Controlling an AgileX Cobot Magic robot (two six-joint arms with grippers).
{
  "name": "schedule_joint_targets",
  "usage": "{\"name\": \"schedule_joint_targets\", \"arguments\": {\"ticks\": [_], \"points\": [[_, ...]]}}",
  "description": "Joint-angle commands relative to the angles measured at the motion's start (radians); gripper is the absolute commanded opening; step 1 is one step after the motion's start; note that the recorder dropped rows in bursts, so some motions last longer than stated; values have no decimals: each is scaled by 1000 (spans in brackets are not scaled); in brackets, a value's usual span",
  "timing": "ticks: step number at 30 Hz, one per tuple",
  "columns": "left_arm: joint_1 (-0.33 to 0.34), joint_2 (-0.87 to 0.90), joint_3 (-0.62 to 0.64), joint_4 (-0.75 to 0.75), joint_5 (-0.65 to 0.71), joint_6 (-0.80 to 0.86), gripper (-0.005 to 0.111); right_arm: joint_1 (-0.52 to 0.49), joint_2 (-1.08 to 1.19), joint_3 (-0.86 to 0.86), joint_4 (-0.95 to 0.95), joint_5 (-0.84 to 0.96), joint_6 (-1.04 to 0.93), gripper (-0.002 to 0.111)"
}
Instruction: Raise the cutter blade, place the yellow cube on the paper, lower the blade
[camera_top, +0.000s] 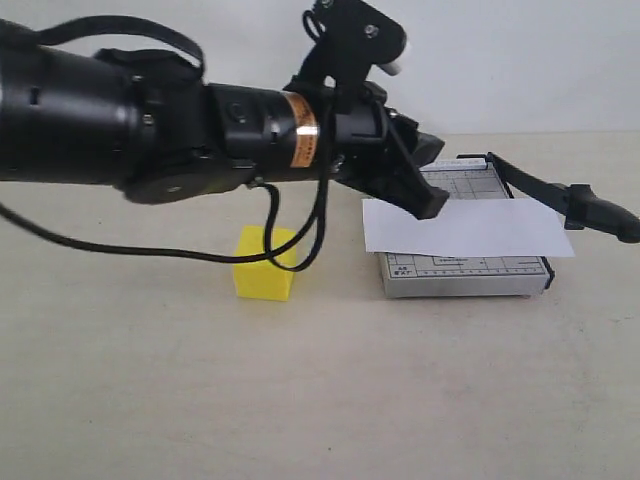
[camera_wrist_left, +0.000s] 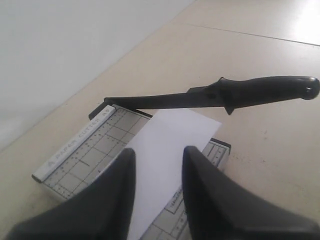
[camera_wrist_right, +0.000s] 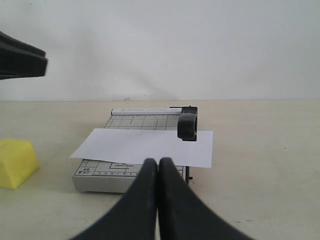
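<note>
The yellow cube (camera_top: 265, 265) sits on the table left of the grey gridded trimmer base (camera_top: 465, 272); it also shows in the right wrist view as the yellow cube (camera_wrist_right: 15, 162). The white paper (camera_top: 465, 228) lies across the base. The cutter blade (camera_top: 545, 185) stands raised at a low angle, its handle (camera_top: 600, 212) out past the base's right side. My left gripper (camera_top: 430, 178) hovers over the base's left part, open and empty; its fingers (camera_wrist_left: 192, 167) frame the paper (camera_wrist_left: 170, 140) below the blade (camera_wrist_left: 200, 97). My right gripper (camera_wrist_right: 158, 162) is shut, empty, in front of the base (camera_wrist_right: 100, 180).
The left arm's thick black body (camera_top: 120, 120) and a looping cable (camera_top: 300, 255) hang above the cube. A pale wall (camera_top: 500, 60) closes the table's far side. Bare table (camera_top: 300, 400) spreads in front of the cube and the trimmer.
</note>
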Motion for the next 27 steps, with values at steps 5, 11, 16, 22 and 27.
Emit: {"name": "schedule_joint_targets", "arguments": {"ticks": [5, 11, 16, 22, 27], "points": [[-5, -326, 322, -97, 1, -9, 31, 1, -7, 0, -4, -1, 0, 0], [-5, -643, 561, -121, 1, -9, 31, 1, -7, 0, -4, -1, 0, 0], [-5, -946, 753, -121, 12, -39, 31, 1, -7, 0, -4, -1, 0, 0], [-5, -1390, 923, -121, 119, -94, 31, 1, -7, 0, -4, -1, 0, 0], [-5, -1701, 940, -121, 347, -75, 31, 1, -7, 0, -4, -1, 0, 0]]}}
